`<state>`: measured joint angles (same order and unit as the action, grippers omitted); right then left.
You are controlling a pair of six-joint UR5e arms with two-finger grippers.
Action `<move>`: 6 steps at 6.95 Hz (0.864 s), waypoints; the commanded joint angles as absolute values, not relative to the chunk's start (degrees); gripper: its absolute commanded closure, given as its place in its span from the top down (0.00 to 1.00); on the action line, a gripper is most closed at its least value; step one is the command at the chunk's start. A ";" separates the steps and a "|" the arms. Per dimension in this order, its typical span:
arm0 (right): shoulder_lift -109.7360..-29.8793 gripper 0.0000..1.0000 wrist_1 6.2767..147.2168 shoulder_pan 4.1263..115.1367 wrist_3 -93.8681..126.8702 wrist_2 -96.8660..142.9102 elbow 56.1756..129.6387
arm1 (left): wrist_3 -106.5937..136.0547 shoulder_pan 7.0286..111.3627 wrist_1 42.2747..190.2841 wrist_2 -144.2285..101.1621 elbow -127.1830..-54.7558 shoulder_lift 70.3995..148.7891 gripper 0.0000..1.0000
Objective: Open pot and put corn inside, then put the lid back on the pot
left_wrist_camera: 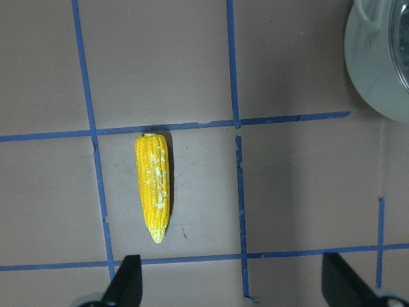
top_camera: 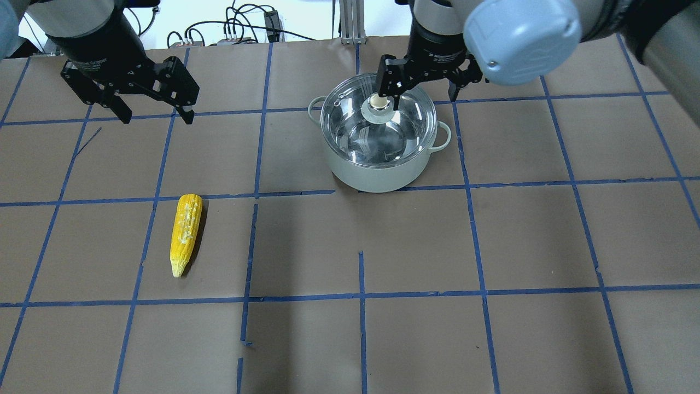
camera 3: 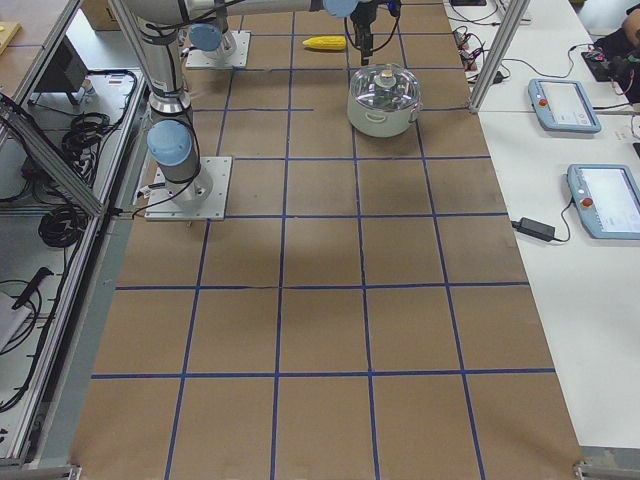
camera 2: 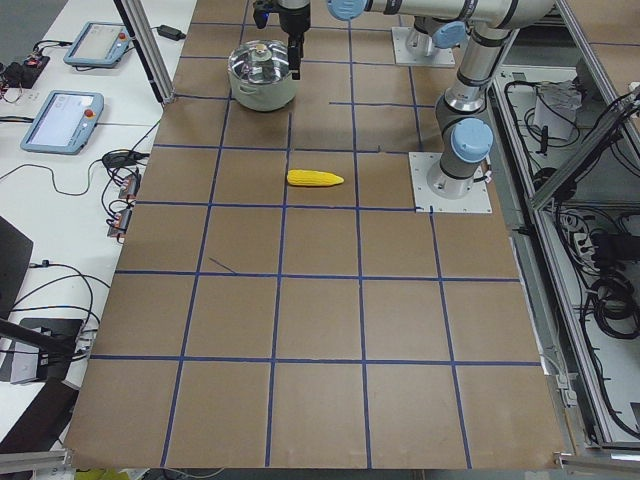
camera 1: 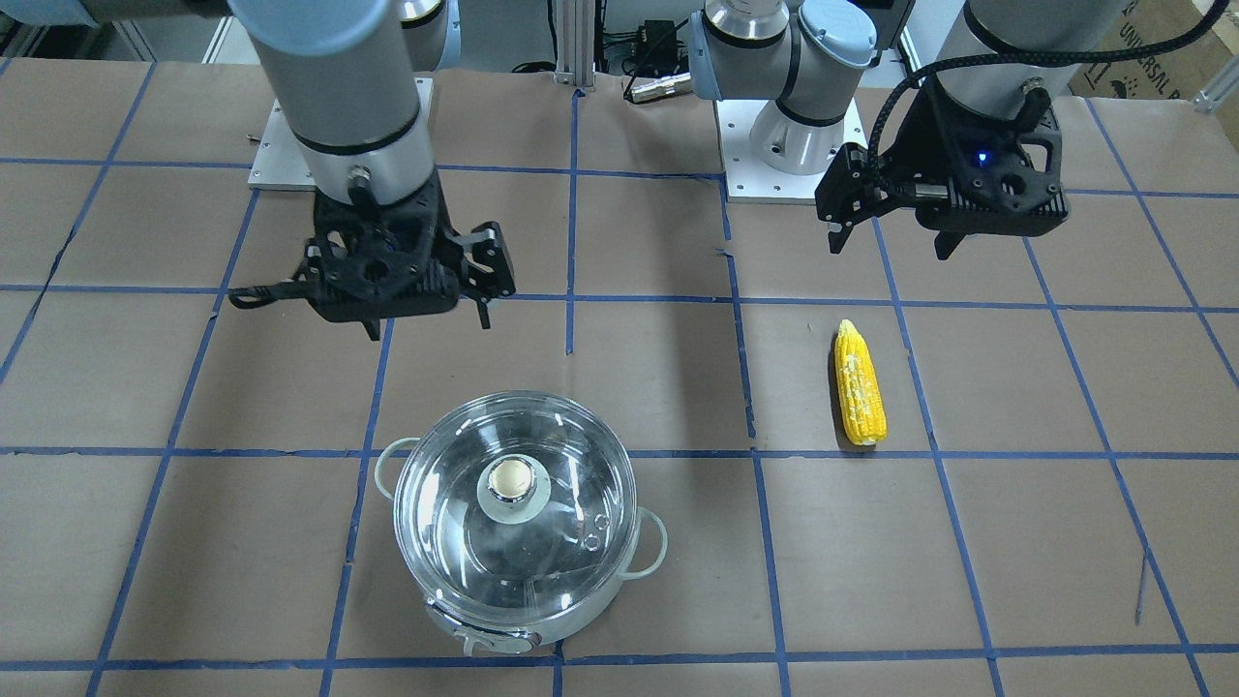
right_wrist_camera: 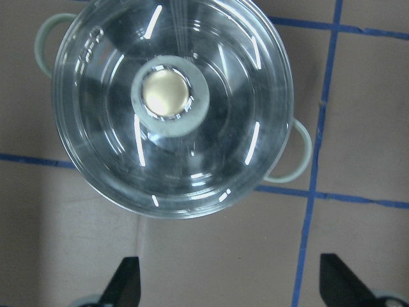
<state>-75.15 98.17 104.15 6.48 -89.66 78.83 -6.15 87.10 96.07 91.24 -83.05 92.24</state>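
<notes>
The steel pot stands on the table with the clear glass lid shut on it, cream-topped knob in the middle. It also shows in the overhead view and the right wrist view. The yellow corn lies flat on the paper, apart from the pot, also seen from overhead and by the left wrist. My left gripper hangs open and empty above the table, behind the corn. My right gripper hangs open and empty above the lidded pot.
Brown paper with a blue tape grid covers the table. Both arm base plates stand at the robot's edge. Control tablets lie on a side table beyond the pot's side. Cables run along the far edge.
</notes>
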 commanded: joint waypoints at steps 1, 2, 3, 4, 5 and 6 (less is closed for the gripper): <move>-66.65 0.95 104.21 107.40 8.88 -89.74 75.68 | -6.15 87.10 95.98 91.23 -83.06 92.20 1.00; -64.53 0.95 106.59 107.40 8.88 -89.74 75.59 | -6.15 87.10 95.98 91.23 -83.06 92.28 1.00; -62.51 0.95 109.48 107.32 8.79 -89.74 75.24 | -6.15 87.10 95.98 91.23 -83.06 92.29 1.00; -60.84 0.95 109.60 107.31 8.62 -89.82 73.32 | -6.15 87.10 95.98 91.23 -83.06 92.29 1.00; -60.30 0.94 109.16 107.31 8.87 -89.91 72.69 | -6.15 87.10 95.98 91.23 -83.14 92.29 1.00; -60.47 0.92 108.90 107.31 8.53 -89.91 73.21 | -6.15 87.10 95.98 91.23 -83.06 92.29 1.00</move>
